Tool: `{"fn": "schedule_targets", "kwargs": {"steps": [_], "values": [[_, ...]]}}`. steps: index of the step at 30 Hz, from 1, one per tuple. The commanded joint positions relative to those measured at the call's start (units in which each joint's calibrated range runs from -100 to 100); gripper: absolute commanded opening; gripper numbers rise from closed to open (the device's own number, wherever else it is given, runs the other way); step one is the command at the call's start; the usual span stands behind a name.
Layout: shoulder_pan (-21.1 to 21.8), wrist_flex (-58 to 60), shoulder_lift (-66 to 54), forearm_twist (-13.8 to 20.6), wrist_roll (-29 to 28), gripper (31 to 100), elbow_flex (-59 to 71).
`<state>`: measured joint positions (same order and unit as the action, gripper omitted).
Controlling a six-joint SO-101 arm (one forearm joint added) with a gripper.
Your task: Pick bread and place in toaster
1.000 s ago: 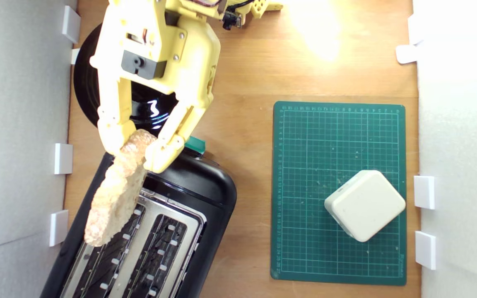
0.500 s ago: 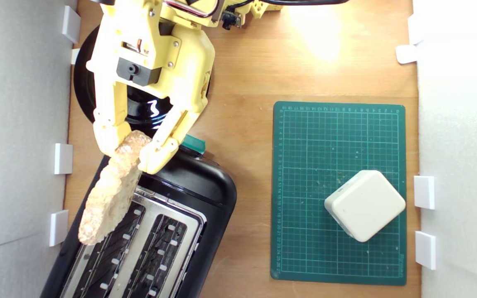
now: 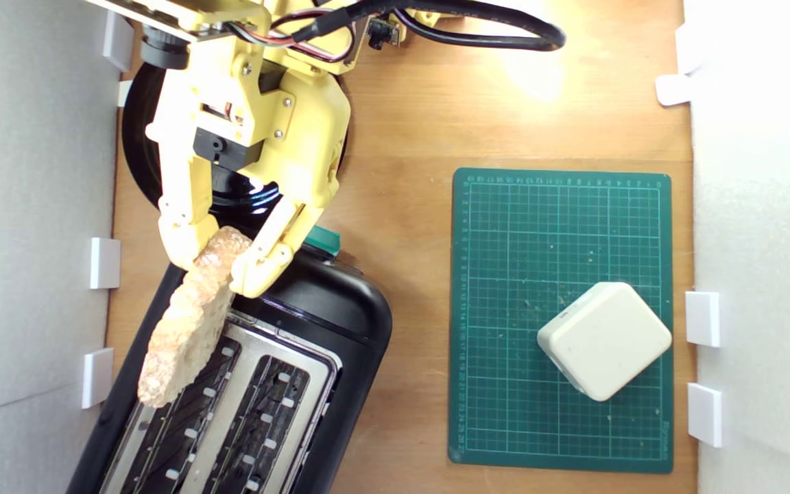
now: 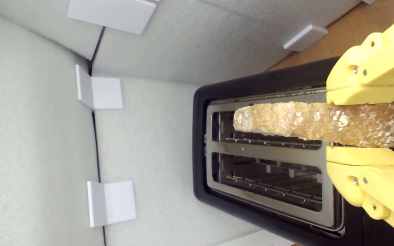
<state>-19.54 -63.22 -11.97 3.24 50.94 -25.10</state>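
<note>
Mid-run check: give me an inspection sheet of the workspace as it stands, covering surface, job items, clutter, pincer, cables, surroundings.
Surface: wooden tabletop, with a bright light glare at the far edge.
Job's things: bread held edge-on above the toaster, over the slot nearer the exterior view's left; not yet inside. Both slots look empty in the wrist view.
Clutter: green cutting mat with crumbs, a cream block on it; black plate partly hidden under the arm.
Pincer: shut on the bread's end, one finger on each face.
Cables: black cable looping off the arm, above the table.
Surroundings: white foam walls with white clips.
</note>
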Motion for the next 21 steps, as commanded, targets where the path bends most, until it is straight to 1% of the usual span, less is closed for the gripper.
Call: {"fn": "schedule_targets", "kwargs": {"steps": [1, 18, 21], "values": [[-0.5, 0.1, -0.5, 0.5, 0.0, 55.1, -3.4], [-0.2, 0.6, 3.6, 0.5, 0.2, 55.1, -3.8], [-0.2, 0.7, 4.9, 0.5, 1.1, 55.1, -3.9]]}}
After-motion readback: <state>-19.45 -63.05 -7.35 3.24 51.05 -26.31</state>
